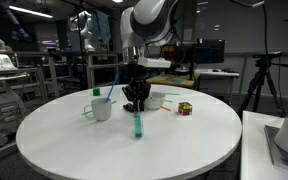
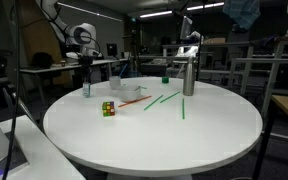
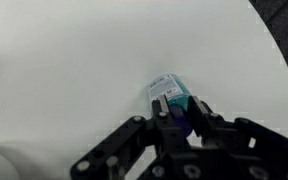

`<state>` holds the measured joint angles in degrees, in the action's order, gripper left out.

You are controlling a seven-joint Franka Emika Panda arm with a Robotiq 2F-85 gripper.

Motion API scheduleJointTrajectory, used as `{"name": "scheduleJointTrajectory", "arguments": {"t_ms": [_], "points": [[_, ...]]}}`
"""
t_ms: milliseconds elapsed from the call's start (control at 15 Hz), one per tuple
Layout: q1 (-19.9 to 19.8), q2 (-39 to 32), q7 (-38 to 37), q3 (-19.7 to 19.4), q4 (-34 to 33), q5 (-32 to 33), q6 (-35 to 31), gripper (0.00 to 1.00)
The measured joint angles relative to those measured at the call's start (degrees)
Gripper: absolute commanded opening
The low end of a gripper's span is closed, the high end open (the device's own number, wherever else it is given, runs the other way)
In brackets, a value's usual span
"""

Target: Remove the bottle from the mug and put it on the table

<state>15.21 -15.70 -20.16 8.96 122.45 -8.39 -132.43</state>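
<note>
hand (image 3: pixel 181 114) closed on the bluish top of the bottle (image 3: pixel 170 93), keeping it upright | bottle out of the mug (image 1: pixel 102 109), base at or just above the counter (image 1: pixel 194 145) | mug stands apart, so the landing spot is free | judged: release next

The slim teal-green bottle (image 1: pixel 138 126) stands on the round white table (image 1: pixel 204 138), under my gripper (image 1: pixel 136 106). The small white mug (image 1: pixel 102 110) is near, apart.

The slim teal-green bottle (image 1: pixel 138 125) with a bluish top stands upright on the round white counter (image 1: pixel 184 140). It is outside the small white cylindrical mug (image 1: pixel 102 109), which sits upright nearby on the same counter.
</note>
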Motion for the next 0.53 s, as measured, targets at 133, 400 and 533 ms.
{"name": "scheduleJointTrajectory", "arguments": {"t_ms": [133, 400, 533], "points": [[0.02, 0.01, -1.73, -0.11, -0.04, 2.12, 0.00, 0.07], [0.60, 0.02, -7.41, -0.86, -0.06, 8.51, 0.00, 0.07], [0.64, 0.02, -9.11, -0.94, -0.06, 10.48, 0.00, 0.07]]}}
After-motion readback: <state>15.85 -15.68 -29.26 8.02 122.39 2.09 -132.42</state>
